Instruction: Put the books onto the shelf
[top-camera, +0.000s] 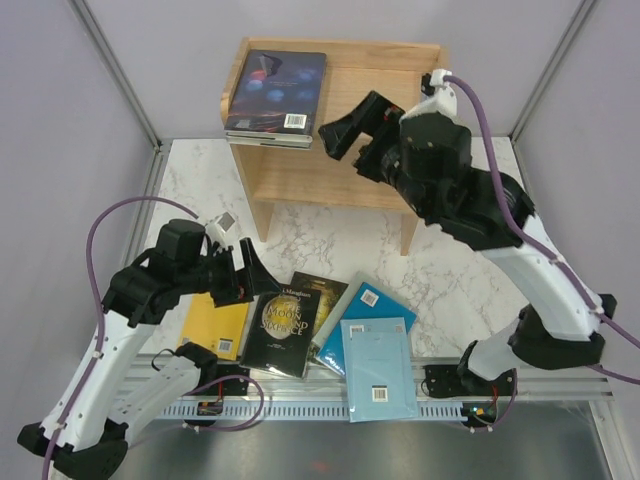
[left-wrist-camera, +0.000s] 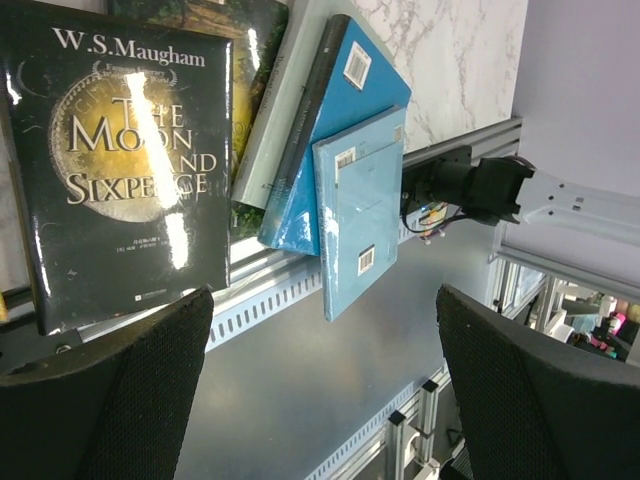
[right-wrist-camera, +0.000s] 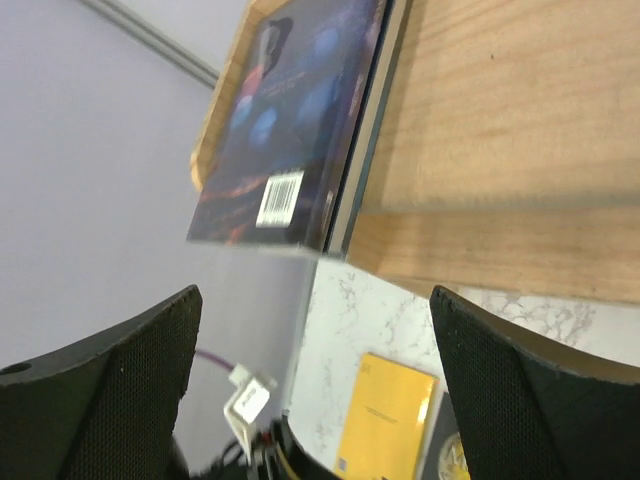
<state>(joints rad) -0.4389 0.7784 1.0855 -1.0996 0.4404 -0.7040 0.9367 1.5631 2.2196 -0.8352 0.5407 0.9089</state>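
Left gripper (top-camera: 258, 278) hangs low over the near left of the table (top-camera: 450, 270), jaws spread wide and holding nothing; in its wrist view the fingers (left-wrist-camera: 110, 400) frame the loose books without touching them. Right gripper (top-camera: 335, 138) is raised at the front of the shelf (top-camera: 350, 170), level with the top tier, jaws likewise fully apart and empty. On that tier, at the left end, a navy book (top-camera: 277, 88) lies flat on a second book (right-wrist-camera: 362, 140), both overhanging the front edge. Six books lie on the table: yellow book (top-camera: 215, 325) furthest left; black book (top-camera: 283, 325) beside it, lying over a green book (top-camera: 325, 288); a grey-green book (top-camera: 326, 345) under a teal book (top-camera: 378, 300); a light blue book (top-camera: 378, 365) on the teal one, overhanging the rail (top-camera: 300, 408).
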